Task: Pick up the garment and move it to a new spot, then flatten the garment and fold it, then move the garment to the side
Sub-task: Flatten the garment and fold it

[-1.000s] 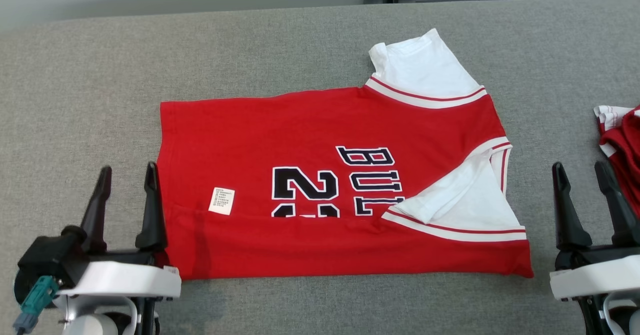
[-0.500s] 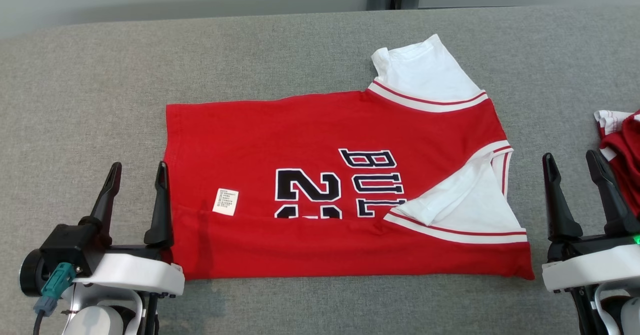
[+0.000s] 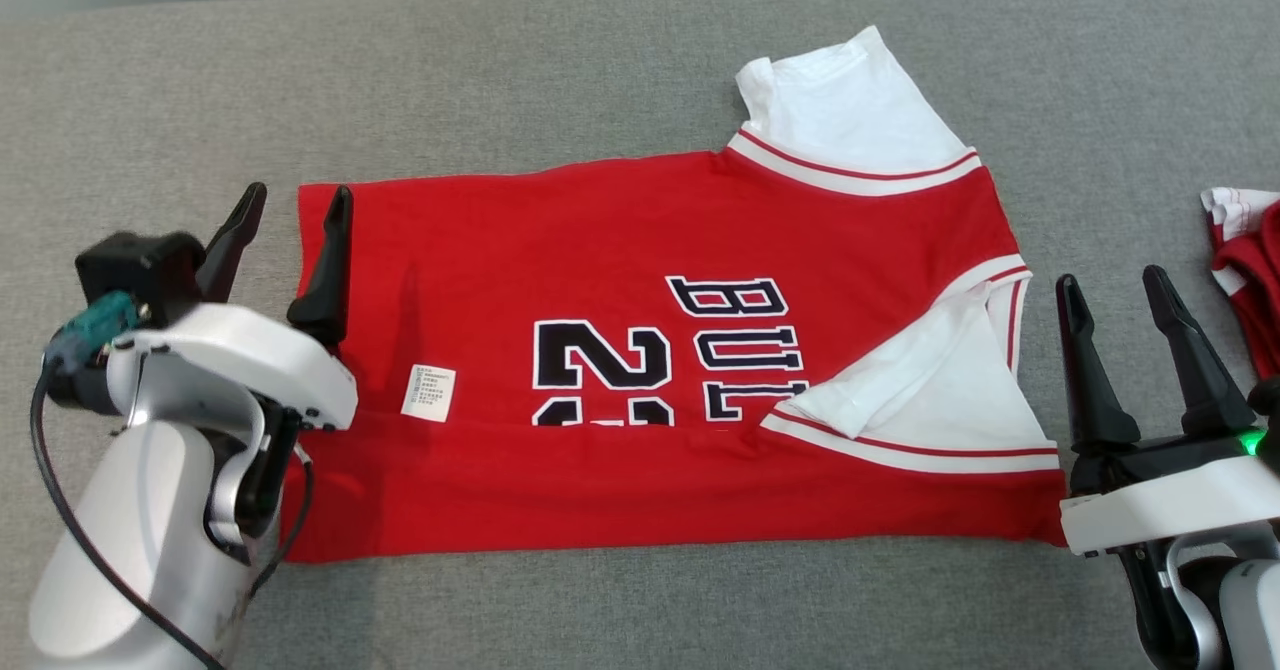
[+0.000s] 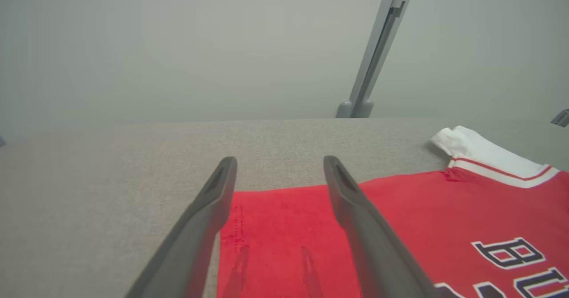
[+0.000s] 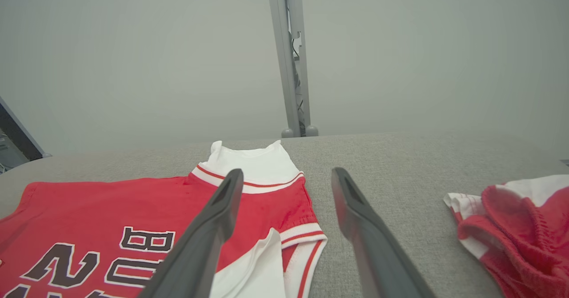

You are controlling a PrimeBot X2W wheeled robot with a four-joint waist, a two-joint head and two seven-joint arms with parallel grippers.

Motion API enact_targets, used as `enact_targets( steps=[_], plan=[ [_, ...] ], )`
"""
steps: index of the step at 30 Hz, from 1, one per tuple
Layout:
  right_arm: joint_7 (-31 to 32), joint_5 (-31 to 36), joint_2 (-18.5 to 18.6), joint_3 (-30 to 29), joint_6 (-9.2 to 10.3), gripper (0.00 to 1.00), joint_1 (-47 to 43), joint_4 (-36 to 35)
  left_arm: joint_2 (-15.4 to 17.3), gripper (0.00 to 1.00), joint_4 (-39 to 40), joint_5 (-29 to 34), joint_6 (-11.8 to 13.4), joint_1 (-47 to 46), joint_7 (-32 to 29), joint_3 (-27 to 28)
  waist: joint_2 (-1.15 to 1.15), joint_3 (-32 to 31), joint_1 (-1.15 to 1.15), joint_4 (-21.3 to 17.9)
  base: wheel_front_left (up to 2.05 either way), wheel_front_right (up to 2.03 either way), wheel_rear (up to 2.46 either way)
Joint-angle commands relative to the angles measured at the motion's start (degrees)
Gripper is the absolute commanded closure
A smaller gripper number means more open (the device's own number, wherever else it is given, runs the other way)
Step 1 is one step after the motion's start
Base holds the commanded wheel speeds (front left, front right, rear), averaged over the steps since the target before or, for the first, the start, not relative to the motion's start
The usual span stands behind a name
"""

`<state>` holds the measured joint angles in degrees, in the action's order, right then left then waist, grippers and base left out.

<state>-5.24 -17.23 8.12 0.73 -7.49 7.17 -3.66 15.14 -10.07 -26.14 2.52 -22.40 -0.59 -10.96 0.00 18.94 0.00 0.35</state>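
Red jersey (image 3: pixel 600 250); head view adds label (image 3: pixel 428 393); right wrist view, crumpled garment (image 5: pixel 515 227); left fingers (image 3: pixel 325 280), right fingers (image 3: pixel 1088 380) apart.

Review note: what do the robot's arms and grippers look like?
The left gripper and right gripper have two long dark tapered fingers on white housings. Left wrist carries a teal connector and black cable; a green light glows on the right.

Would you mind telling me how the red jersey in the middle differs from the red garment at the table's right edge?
The jersey lies spread flat with its near edge folded over; the other garment sits bunched in a heap. The jersey shows black lettering; the other garment shows no visible print. Both are red with white trim and rest on the grey table.
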Motion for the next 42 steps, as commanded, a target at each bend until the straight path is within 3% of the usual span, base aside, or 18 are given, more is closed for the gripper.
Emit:
enact_targets(
  steps=[1, 7, 18, 19, 20, 26, 33, 38, 42],
  plan=[
    [-0.12, -0.31, 0.31, 0.23, -0.01, 0.0, 0.73, 0.15, 0.3, 0.0, -1.82, -0.83, -0.77, -2.08, -1.48, -0.23, 0.0, 1.01, 0.0, -1.01, 0.0, 0.0, 0.0],
    [-1.29, -1.17, 0.57, 2.27, -0.01, 0.0, 2.81, 1.81, 1.99, 0.0, -14.52, -3.93, -4.09, -11.93, -9.52, -0.34, 0.0, 3.94, 0.0, -3.67, 0.0, 0.0, 0.0],
    [-3.22, -2.31, 1.09, 3.04, -0.01, 0.0, 5.03, 5.12, 4.06, 0.0, -28.85, -6.53, -6.1, -18.97, -15.22, 0.26, 0.0, 6.39, 0.0, -5.11, 0.0, 0.0, 0.0],
    [-3.27, -2.42, 1.23, 2.93, -0.01, 0.0, 5.39, 5.34, 3.74, 0.09, -29.08, -7.14, -6.52, -19.08, -15.42, 0.32, 0.0, 6.4, 0.0, -5.04, 0.0, 0.0, 0.0],
    [-3.23, -2.64, 1.68, 2.67, -0.01, 0.0, 6.07, 5.69, 3.51, 1.0, -28.9, -6.94, -6.8, -19.29, -14.9, -0.03, 0.0, 6.42, 0.0, -4.84, 0.0, 0.0, 0.0],
    [-2.88, -5.88, 4.45, 2.24, -0.01, 0.0, 12.69, 9.26, 3.5, 1.0, -28.74, -6.89, -7.04, -20.18, -14.6, -0.69, 0.0, 6.92, 0.0, -4.26, 0.0, 0.0, 0.0],
    [-1.7, -10.5, 10.28, 1.94, -0.01, 0.0, 27.38, 21.32, 1.57, 1.0, -27.53, -6.65, -7.52, -22.64, -13.98, -2.36, 0.0, 9.36, 0.0, -0.61, 0.0, 0.0, 0.0],
    [0.89, -13.26, 13.64, 5.01, -0.01, 0.0, 36.64, 28.36, -0.4, 1.0, -26.9, -6.47, -8.06, -24.65, -13.49, -3.95, 0.0, 11.4, 0.0, 2.57, 0.0, 0.0, 0.0],
    [5.18, -15.55, 16.35, 10.68, -0.01, 0.0, 44.64, 34.38, -2.38, 1.0, -26.6, -6.42, -8.64, -26.54, -12.39, -5.45, 0.0, 13.35, 0.0, 5.29, 0.0, 0.0, 0.0]
  ],
)
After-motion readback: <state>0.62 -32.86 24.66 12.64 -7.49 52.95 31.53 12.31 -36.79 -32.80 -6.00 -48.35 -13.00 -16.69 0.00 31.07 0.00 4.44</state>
